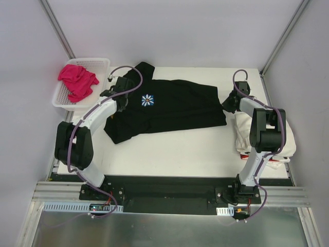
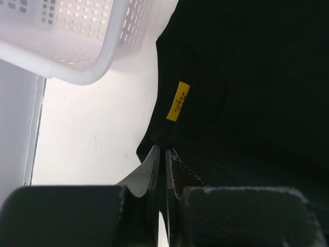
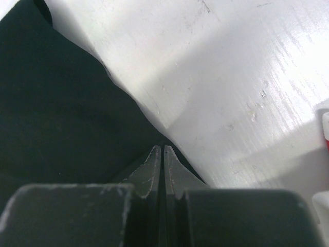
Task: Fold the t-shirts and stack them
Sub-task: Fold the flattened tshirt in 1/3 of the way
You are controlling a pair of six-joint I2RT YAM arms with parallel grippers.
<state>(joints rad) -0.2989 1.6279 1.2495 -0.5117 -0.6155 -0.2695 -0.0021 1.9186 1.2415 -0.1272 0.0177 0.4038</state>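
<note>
The black t-shirt (image 1: 175, 108) with a white daisy on a blue patch (image 1: 148, 100) lies spread across the white table. My left gripper (image 1: 116, 91) is at its left end by the collar. In the left wrist view the gripper (image 2: 162, 152) is shut on black cloth (image 2: 247, 77) just below the yellow neck tag (image 2: 178, 101). My right gripper (image 1: 229, 101) is at the shirt's right edge. In the right wrist view it (image 3: 159, 150) is shut on the edge of the black cloth (image 3: 61, 113). A bright pink t-shirt (image 1: 77, 80) lies in the basket. Cream-white t-shirts (image 1: 240, 135) are piled under my right arm.
The white mesh basket (image 1: 61, 100) stands at the table's back left, close to my left gripper, and its corner shows in the left wrist view (image 2: 87, 46). Grey walls close in the table on three sides. A red and white object (image 3: 325, 135) shows at the right wrist view's edge.
</note>
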